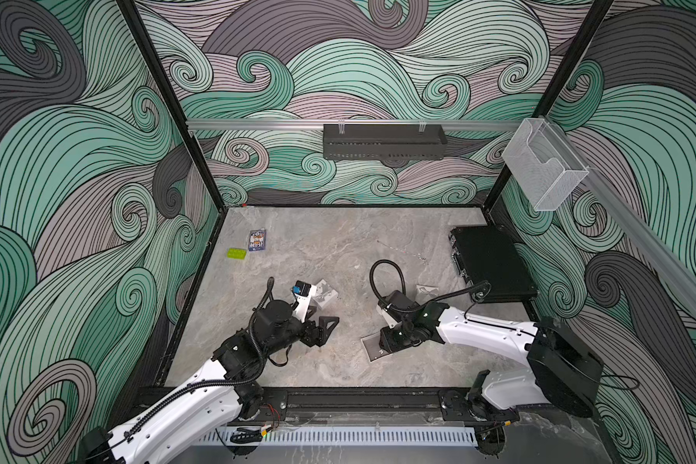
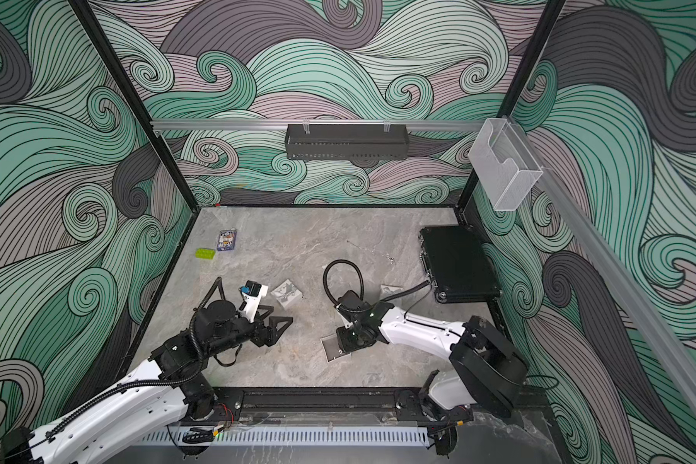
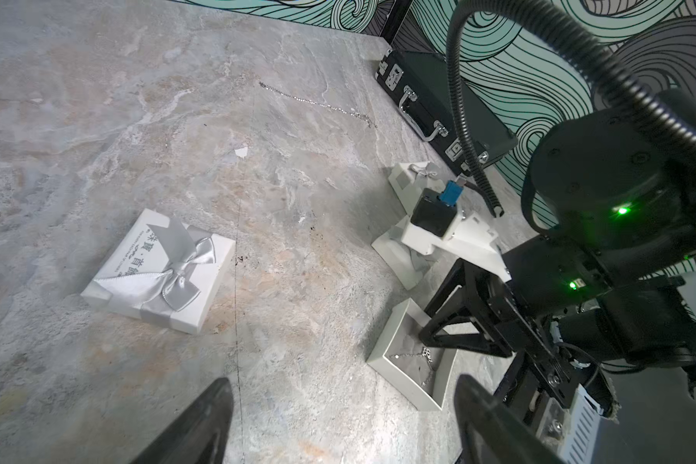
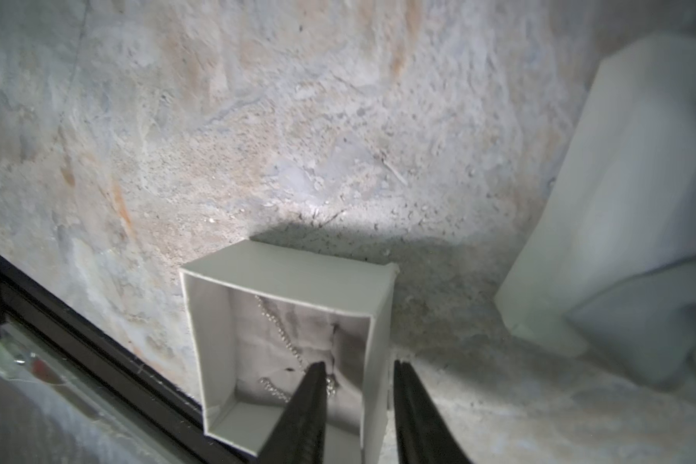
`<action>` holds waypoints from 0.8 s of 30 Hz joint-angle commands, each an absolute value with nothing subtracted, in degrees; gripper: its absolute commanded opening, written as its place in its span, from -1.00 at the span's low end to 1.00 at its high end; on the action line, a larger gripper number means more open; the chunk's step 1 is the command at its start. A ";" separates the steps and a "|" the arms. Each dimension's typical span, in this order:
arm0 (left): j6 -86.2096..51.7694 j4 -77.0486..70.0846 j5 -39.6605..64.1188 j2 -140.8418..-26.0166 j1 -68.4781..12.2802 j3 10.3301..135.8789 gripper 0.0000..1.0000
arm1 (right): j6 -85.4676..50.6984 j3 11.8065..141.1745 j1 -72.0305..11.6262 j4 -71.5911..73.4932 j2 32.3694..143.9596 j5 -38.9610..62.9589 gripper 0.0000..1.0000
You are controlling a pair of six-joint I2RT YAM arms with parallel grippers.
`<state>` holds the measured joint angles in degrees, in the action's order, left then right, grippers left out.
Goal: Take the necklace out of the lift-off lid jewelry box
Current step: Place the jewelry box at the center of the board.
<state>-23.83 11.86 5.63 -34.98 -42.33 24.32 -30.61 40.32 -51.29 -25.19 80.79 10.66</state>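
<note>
The open jewelry box (image 4: pixel 290 277) sits on the counter (image 1: pixel 338 249) towards the near edge, a little right of centre. The necklace (image 4: pixel 286 337) lies inside it on the grey lining. The right tool (image 4: pixel 358 363) hangs over the box with its jaws parted, gripping nothing. One finger (image 4: pixel 312 385) is down inside at the chain and the other is outside the box wall. The left tool (image 3: pixel 340 385) hovers left of centre, spread wide and empty. A white ribboned lid (image 3: pixel 161 267) rests just beyond it. A loose chain (image 3: pixel 318 104) lies farther right, near a black case (image 1: pixel 491 261).
</note>
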 commanded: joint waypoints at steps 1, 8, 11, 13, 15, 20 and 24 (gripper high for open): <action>-24.55 10.62 4.67 -33.73 -41.81 24.52 0.68 | -34.12 38.09 -52.07 -23.63 77.74 10.26 -0.12; -24.86 9.74 4.23 -33.79 -41.84 23.82 0.68 | -40.50 30.64 -53.79 -21.12 65.98 11.97 -0.06; -25.27 9.15 4.30 -34.05 -41.82 23.34 0.68 | -40.03 30.00 -53.85 -22.93 64.25 11.97 -0.06; -25.59 8.51 4.31 -34.10 -41.82 23.05 0.67 | -39.38 30.15 -53.87 -23.01 64.89 12.47 -0.06; -25.92 8.31 4.38 -34.04 -41.83 22.94 0.67 | -38.52 31.12 -53.87 -22.91 66.64 13.27 -0.06; -26.04 9.41 4.31 -32.95 -41.84 23.11 0.67 | -37.38 33.70 -54.39 -21.19 70.57 15.13 -0.08; -25.91 10.52 3.76 -31.49 -41.83 23.07 0.66 | -37.35 34.87 -55.26 -17.45 72.50 18.99 -0.08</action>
